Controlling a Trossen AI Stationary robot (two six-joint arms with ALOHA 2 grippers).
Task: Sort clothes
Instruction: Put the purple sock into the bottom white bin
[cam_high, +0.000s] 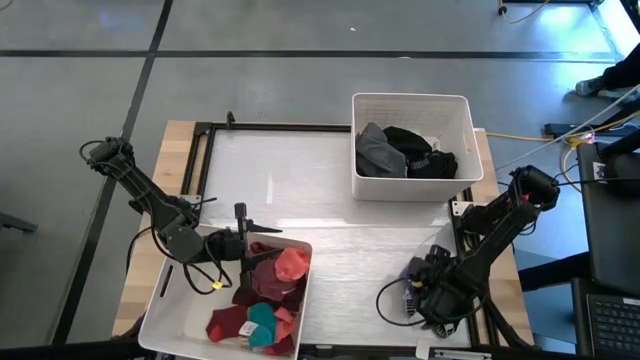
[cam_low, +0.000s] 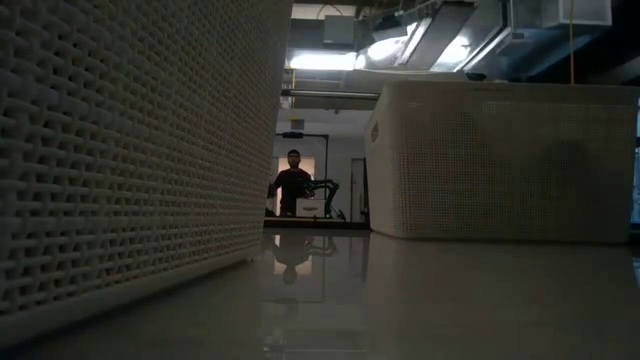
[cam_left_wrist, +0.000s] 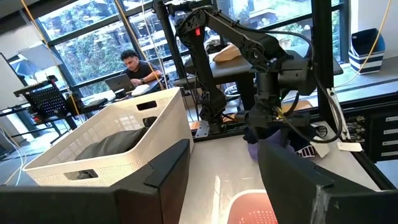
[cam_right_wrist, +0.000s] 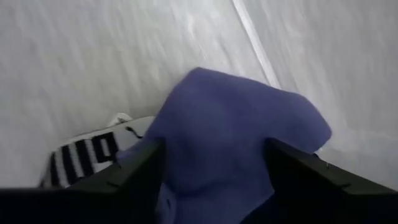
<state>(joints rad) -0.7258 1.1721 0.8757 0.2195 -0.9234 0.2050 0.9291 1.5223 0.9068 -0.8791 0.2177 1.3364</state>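
Observation:
A purple garment (cam_right_wrist: 236, 124) lies bunched on the white tabletop at the near right, and a black-and-white striped piece (cam_right_wrist: 81, 158) lies against it. My right gripper (cam_high: 418, 290) points down over the purple garment, open, with one finger on each side of the bunch. My left gripper (cam_high: 255, 245) hangs level and open over the far edge of the near-left bin (cam_high: 175, 310). That bin holds red, maroon, pink and teal clothes (cam_high: 265, 295). Grey and black clothes (cam_high: 400, 155) lie in the far-right bin (cam_high: 410, 100). My right gripper stands astride the purple garment's raised fold (cam_right_wrist: 186, 143), coming from above with the fingers pointing down. The cloth fills the gap between the fingers, and I cannot tell whether they touch it. The garment lies on the table.
The two white bins stand as tall walls in the low view, one at the left (cam_low: 120, 150) and one at the right (cam_low: 500, 160), with bare tabletop between them. A black frame (cam_high: 200, 150) edges the table. People sit and stand in the room beyond (cam_left_wrist: 134, 65).

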